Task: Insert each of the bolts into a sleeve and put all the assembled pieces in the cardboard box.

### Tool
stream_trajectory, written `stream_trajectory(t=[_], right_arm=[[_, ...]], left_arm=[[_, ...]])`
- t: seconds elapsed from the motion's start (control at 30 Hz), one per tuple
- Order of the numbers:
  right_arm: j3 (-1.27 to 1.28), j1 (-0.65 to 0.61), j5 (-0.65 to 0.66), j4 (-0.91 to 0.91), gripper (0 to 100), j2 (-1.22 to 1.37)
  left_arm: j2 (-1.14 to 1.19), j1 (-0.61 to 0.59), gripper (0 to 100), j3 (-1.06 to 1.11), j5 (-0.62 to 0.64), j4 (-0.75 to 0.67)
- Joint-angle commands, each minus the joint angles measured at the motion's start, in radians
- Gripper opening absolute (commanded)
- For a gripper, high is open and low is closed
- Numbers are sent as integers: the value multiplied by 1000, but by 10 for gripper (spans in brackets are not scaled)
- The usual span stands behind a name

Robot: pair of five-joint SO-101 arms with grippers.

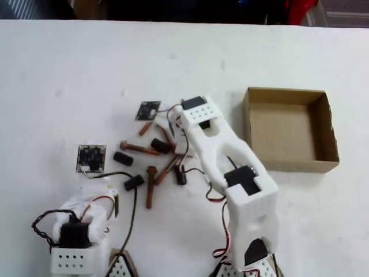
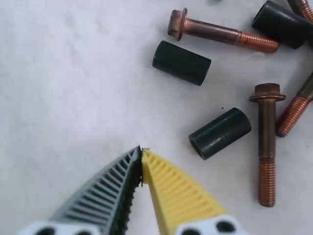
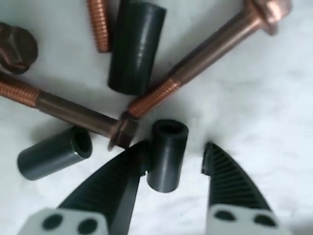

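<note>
R gripper (image 3: 176, 149): black jaws part open, gap wider than a sleeve. Black sleeve (image 3: 167, 155) sits btwn them, touching one jaw w/ a clear gap to the other, so not clamped. Its open end faces away from the wrist. Copper bolt (image 3: 68, 111) lies just past the tips. Its head is touching or almost touching that sleeve, can't tell which. 2nd sleeve (image 3: 54, 152) lies beside that bolt's shank, on the gripper's side. 3rd sleeve (image 3: 136, 46) is farther out, w/ 2nd bolt (image 3: 215, 55) slanting past it, thread end close to one end of it.

L gripper (image 2: 141, 152): grey + yellow jaws shut tip to tip, nothing held, over bare table. Near sleeve (image 2: 220, 133) lies close by, just beside long bolt (image 2: 266, 144), not touching. Farther out are far sleeve (image 2: 181, 62) and flanged bolt (image 2: 220, 34), apart from each other. Every bolt in the wrist views is bare, none in a sleeve.

High view: cardboard box (image 1: 291, 165) stands near the table's right edge, top open, bare floor showing. Loose pile (image 1: 140, 148) of bolts + sleeves is mid-table, left of the box, apart from it. Right arm (image 1: 230, 156) runs from the near edge to the pile's box side. Left arm (image 1: 75, 234) sits by the near edge, toward the near-left corner. Table (image 1: 69, 69) is white.
</note>
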Motion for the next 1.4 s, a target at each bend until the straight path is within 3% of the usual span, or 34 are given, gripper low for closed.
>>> stream_trajectory(t=[0.0,0.2,0.43,0.77,1.13,1.37], right_arm=[[-6,7,-9,-19,86,13],[-8,27,-20,-16,45,4],[-68,108,-311,7,41,4],[-144,133,-600,137,41,15],[-150,153,-608,140,40,-4],[-149,153,-608,219,16,-163]], left_arm=[[-8,-8,23,-2,11,6],[-8,-8,23,-2,11,6],[-8,-8,23,-2,11,6],[-8,-8,23,-2,11,6],[-8,-8,23,-2,11,6],[-8,-8,23,-2,11,6]])
